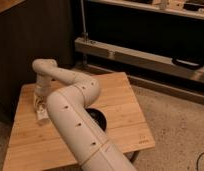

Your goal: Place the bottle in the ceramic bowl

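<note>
My arm rises from the bottom middle and bends back to the left over the wooden table (pixel 125 105). The gripper (pixel 40 106) points down over the table's left part. A small whitish bottle (pixel 43 116) stands on the wood at its tip, and the gripper is closing on it. The black ceramic bowl (pixel 98 120) sits near the table's middle, to the right of the gripper. The arm hides most of the bowl, so only its right rim shows.
A dark cabinet stands behind the table at the left. A metal shelf rail (pixel 145 57) runs behind it at the right. Speckled floor (pixel 180 130) lies to the right of the table's edge.
</note>
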Robot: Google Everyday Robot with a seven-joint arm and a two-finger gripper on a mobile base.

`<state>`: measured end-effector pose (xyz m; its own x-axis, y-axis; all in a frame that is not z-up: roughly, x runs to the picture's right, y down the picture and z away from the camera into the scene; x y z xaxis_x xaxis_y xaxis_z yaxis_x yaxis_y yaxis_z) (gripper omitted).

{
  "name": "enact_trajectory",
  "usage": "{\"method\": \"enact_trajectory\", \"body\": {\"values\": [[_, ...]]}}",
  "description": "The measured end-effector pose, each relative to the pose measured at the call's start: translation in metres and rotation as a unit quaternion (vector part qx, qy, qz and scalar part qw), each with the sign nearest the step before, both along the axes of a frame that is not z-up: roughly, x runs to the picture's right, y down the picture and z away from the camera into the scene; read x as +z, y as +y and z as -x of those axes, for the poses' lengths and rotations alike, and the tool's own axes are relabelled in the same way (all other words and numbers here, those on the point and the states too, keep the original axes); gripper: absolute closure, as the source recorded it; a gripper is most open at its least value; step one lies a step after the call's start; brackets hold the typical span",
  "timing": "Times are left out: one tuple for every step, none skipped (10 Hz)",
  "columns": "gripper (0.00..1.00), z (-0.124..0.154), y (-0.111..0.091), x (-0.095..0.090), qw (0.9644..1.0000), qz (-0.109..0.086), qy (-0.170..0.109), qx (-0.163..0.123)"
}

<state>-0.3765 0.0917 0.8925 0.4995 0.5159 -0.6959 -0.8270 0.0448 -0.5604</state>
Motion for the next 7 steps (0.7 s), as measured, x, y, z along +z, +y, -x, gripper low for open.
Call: {"method": "enact_trajectory", "body": {"values": [[0.99, 0.001, 0.0, -0.001, 1.0, -0.003, 0.001, -0.007], [1.0, 0.0, -0.001, -0.002, 0.9999, -0.004, -0.001, -0.012], [1.0, -0.004, -0.005, -0.006, 0.9999, -0.001, -0.011, -0.011], [1.0, -0.02, -0.016, -0.012, 0.9996, 0.005, -0.027, -0.003], [1.0, -0.033, -0.023, -0.015, 0.9992, 0.01, -0.039, 0.003], [1.0, -0.055, -0.029, -0.018, 0.9982, 0.017, -0.056, 0.012], [1.0, -0.076, -0.033, -0.021, 0.9972, 0.021, -0.069, 0.02]]}}
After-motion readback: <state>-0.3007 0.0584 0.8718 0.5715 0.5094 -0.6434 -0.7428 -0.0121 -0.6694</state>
